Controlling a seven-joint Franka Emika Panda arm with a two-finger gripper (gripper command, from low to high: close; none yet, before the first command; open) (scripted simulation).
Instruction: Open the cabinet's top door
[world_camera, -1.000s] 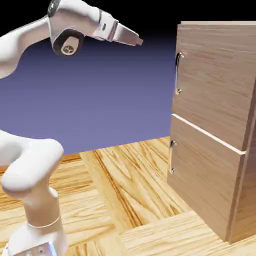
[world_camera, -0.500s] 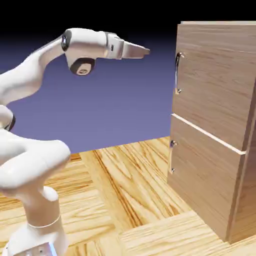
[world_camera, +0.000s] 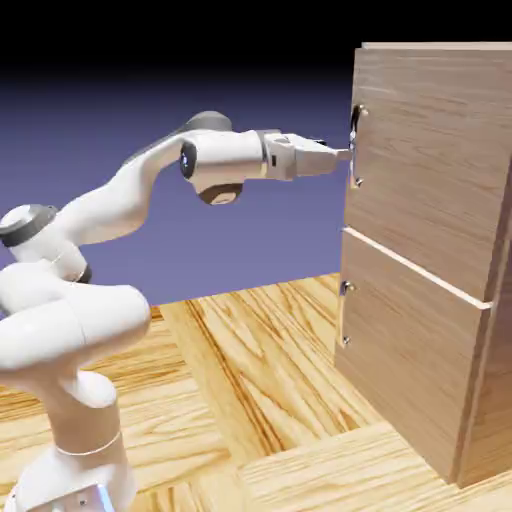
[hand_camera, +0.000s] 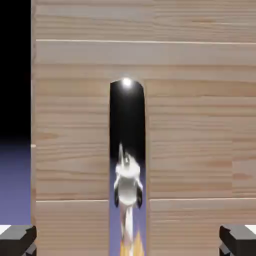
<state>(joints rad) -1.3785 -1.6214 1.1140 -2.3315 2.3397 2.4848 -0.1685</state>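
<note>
The cabinet (world_camera: 470, 300) is a tall wood-grain box at the exterior view's right. Its top door (world_camera: 430, 150) is shut, with a slim silver vertical handle (world_camera: 355, 148) near its left edge. My gripper (world_camera: 343, 155) reaches out level, its tips right at that handle. In the hand view the handle (hand_camera: 127, 150) is a dark, shiny upright bar near the top door's left edge. My gripper (hand_camera: 127, 241) is open: the grey fingertips (hand_camera: 17, 240) stand far apart on either side of the bar, not touching it.
Below the top door is a lower door (world_camera: 410, 350), shut, with its own small handle (world_camera: 345, 315). The wooden floor stretches in front of the cabinet. My arm's base (world_camera: 80, 440) stands at the lower left.
My arm has swung down and to the right, carrying the gripper from high up, away from the cabinet, to the top door's handle. The jaws stayed open. The doors have not moved.
</note>
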